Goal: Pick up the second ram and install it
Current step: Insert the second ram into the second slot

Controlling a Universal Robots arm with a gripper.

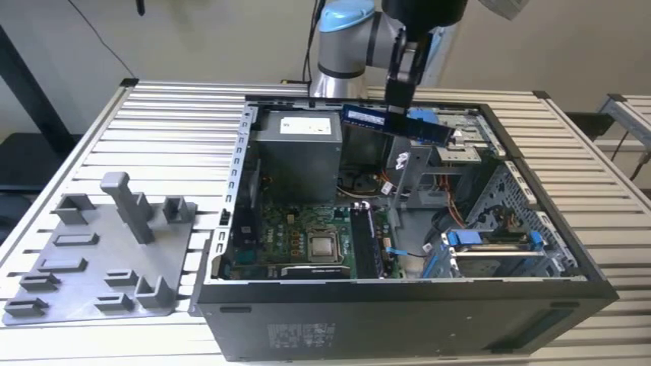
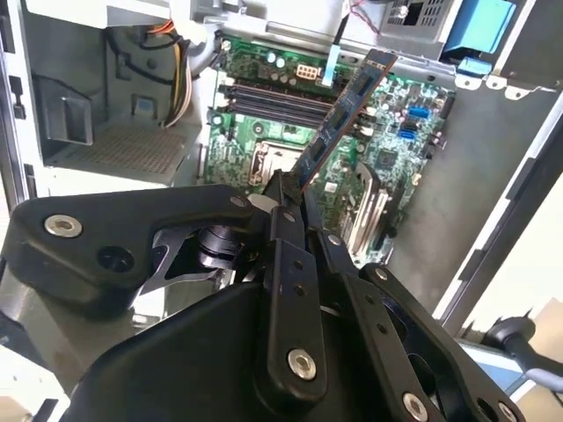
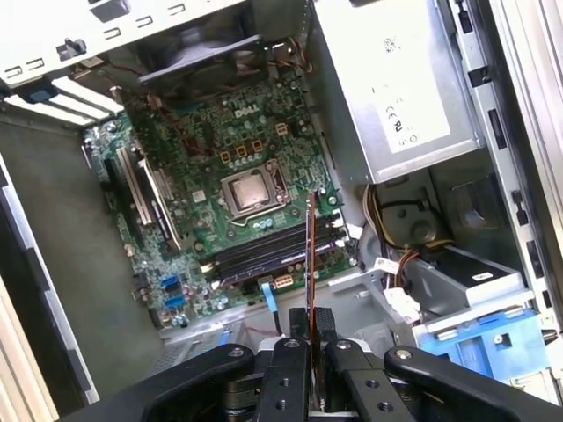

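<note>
The second ram (image 1: 397, 122), a narrow dark blue stick, hangs in the air above the back of the open computer case (image 1: 407, 293). My gripper (image 1: 398, 107) is shut on its top edge. In the second wrist view the ram (image 2: 345, 119) slants away from my gripper (image 2: 286, 189) over the green motherboard (image 2: 396, 149). In the first wrist view I see the ram (image 3: 310, 255) edge-on, pinched in my gripper (image 3: 312, 321), roughly above the black memory slots (image 3: 273, 251). The stick is well clear of the motherboard (image 3: 220, 149).
A grey power-supply box (image 1: 295, 149) stands at the case's back on the exterior view's left. A blue drive caddy (image 1: 489, 238) and metal cage sit on the exterior view's right. A grey fixture tray (image 1: 102, 252) lies on the slatted table, on the exterior view's left.
</note>
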